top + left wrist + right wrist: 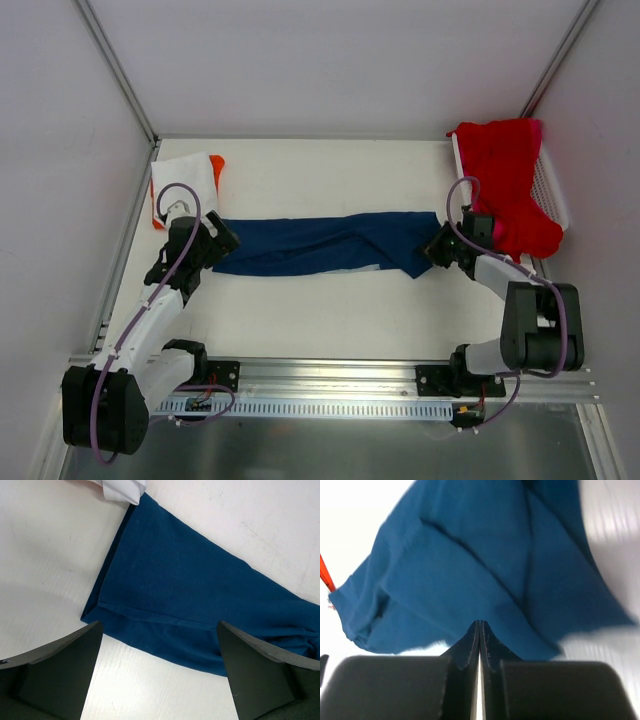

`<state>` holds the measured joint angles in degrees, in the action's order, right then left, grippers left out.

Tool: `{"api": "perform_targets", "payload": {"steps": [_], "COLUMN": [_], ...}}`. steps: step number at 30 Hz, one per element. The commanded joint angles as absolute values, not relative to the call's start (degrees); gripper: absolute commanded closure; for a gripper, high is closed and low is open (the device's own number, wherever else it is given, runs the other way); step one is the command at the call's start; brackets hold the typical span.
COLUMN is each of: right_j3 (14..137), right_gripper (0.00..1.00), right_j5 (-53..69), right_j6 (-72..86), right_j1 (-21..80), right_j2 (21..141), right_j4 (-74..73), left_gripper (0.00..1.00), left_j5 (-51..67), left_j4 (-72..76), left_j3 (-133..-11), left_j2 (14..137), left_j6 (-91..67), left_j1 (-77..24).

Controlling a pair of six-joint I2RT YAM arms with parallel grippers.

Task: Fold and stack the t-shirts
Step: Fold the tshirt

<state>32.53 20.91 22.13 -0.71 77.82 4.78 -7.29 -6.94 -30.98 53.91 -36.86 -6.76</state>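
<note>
Top external view: the navy t-shirt (320,245) lies pulled out into a long, narrow, creased band across the smooth white table (330,170), stretched between my two arms. My left tool (160,625) hangs over the shirt's left end with its dark, flat fingers spread wide; a straight stitched hem runs between them. My right tool (479,625) is at the shirt's right end, its two tips pressed tight together against the rumpled knit edge; whether cloth is caught between them I cannot tell. At far left sits a folded white t-shirt (185,180) on an orange t-shirt (217,165). A red t-shirt (505,180) drapes limply over the white mesh basket (552,190) at far right.
</note>
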Motion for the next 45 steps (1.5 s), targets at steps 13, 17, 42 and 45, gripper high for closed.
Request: {"api": "perform_targets", "payload": {"steps": [13,17,42,45], "right_j3": [48.77,55.62,72.13,76.27], "right_gripper": [1.00,0.99,1.00,1.00], "right_j5": [25.75,27.51,-1.41,-11.67], "right_j6": [25.31,26.46,12.77,10.46], "right_j1": [-0.44,-0.44,9.47,12.81], "right_j2": [102.46,107.65,83.67,88.40], "right_j4": [13.18,11.35,-30.37,-43.65], "left_gripper": [0.01,0.01,0.01,0.01], "left_j5": [-5.72,-4.84,-4.75,-3.96], "left_j4": [-6.50,-6.50,-5.63,-4.84], "left_j3": [-31.90,-33.48,-34.98,-34.28], "left_j2": [55.11,55.02,56.69,55.90], "left_j6": [-37.44,-37.18,-37.53,-38.84], "left_j1": [-6.77,-6.77,-6.77,-7.03]}}
